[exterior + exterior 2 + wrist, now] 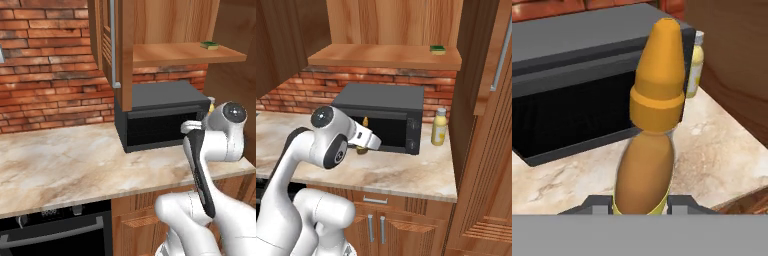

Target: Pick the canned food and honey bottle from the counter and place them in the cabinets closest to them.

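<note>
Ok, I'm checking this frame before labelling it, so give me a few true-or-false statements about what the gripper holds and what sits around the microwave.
1. The gripper is shut on the honey bottle. True.
2. The microwave sits on the wooden shelf. False: it stands on the counter, under the shelf.
3. A pale yellow bottle stands on the counter beside the microwave. True.
4. The green sponge lies on the counter. False: it lies on the shelf above the microwave.

Black microwave [162,117] seen on marble counter [75,160], tucked under open wooden cabinet [165,30]; green sponge [210,45] parked on shelf above microwave; oven [55,230] below counter.
</note>
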